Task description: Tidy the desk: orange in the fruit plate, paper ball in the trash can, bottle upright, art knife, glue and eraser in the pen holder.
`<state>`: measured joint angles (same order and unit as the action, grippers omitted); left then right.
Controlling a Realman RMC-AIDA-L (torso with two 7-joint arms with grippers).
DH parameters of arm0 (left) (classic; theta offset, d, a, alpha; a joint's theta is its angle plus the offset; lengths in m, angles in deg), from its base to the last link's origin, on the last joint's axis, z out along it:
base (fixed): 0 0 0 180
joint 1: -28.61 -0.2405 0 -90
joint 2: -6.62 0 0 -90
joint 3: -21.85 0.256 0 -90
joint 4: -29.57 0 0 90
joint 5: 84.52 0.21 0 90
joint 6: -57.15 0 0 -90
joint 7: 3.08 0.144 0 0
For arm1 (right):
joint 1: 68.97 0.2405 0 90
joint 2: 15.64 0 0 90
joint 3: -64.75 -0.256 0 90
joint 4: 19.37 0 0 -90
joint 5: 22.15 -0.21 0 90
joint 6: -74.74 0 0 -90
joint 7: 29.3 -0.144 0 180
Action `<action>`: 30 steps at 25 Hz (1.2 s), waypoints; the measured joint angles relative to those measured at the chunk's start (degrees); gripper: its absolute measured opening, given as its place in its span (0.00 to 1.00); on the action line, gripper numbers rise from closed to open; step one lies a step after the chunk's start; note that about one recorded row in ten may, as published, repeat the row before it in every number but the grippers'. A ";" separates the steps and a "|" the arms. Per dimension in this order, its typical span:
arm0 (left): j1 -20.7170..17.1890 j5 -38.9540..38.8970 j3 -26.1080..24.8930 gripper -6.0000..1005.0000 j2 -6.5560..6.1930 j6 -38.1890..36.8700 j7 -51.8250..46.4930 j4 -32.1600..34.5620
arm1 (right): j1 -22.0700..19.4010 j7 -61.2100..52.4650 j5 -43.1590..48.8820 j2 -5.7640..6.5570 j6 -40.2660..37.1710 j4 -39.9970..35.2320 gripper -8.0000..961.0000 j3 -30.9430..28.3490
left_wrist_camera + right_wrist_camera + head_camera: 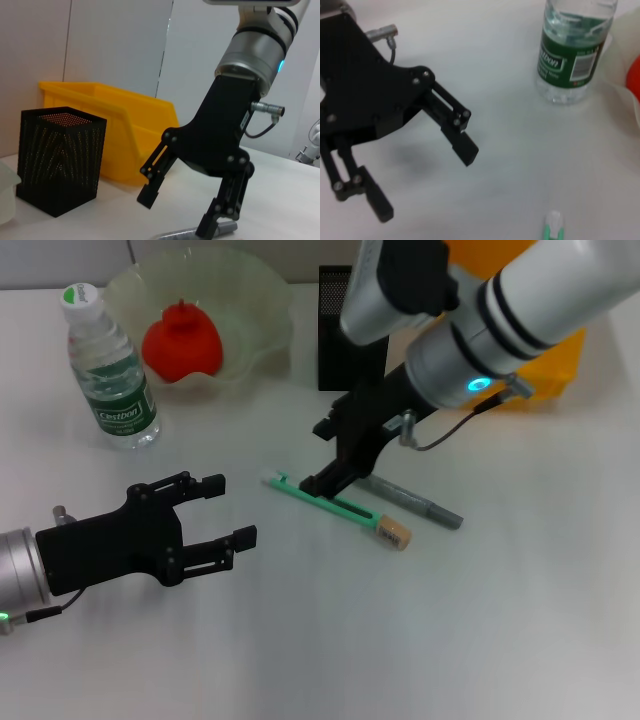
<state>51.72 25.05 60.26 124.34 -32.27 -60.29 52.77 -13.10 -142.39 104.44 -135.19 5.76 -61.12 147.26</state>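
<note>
— Two grippers are over our bench. Where do we have them?

— Our right gripper [335,455] hangs low at mid-bench, fingers spread, its tips above the art knife [320,499] and just beside the glue [412,500], gripping nothing. Our left gripper [228,510] hovers near the left edge, jaws apart and empty.

— And the small things?

— The knife lies flat at the middle, the eraser [394,534] touching its near end, the glue alongside.

— The rest?

— The orange [181,340] sits in the fruit plate [262,310] near the far edge. The bottle [109,370] stands upright beside the plate. The pen holder [336,330] stands at the far edge, with the trash can [125,135] to its right.
</note>
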 joint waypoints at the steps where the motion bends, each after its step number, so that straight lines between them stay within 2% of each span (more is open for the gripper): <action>1: 0.00 0.00 0.00 0.79 0.00 0.00 0.00 0.00 | 0.00 0.00 0.00 0.00 0.00 0.00 0.69 0.00; 5: -0.07 0.03 -0.14 0.79 -0.25 0.04 0.00 0.22 | -0.17 3.95 -6.37 -0.10 6.06 3.82 0.68 3.46; 10: -0.14 0.03 -0.40 0.79 -0.38 -0.01 0.00 0.44 | -0.08 4.93 -9.61 -0.20 10.83 7.26 0.68 5.94; 16: -0.14 -0.05 -0.43 0.79 -0.53 0.05 -0.12 0.44 | 0.13 5.48 -11.62 -0.33 11.80 9.92 0.68 6.42; 25: -0.92 -0.11 -0.76 0.79 -1.73 0.74 -0.48 0.45 | -0.16 7.68 -14.64 -0.33 13.50 13.76 0.67 6.88; 30: -1.01 -0.16 -0.78 0.79 -1.94 0.85 -0.52 0.44 | -0.16 9.28 -17.05 -0.33 13.86 15.13 0.67 7.48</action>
<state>50.71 24.89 59.48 122.40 -31.42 -60.80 53.22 -13.26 -133.11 87.39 -135.53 19.62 -45.99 154.74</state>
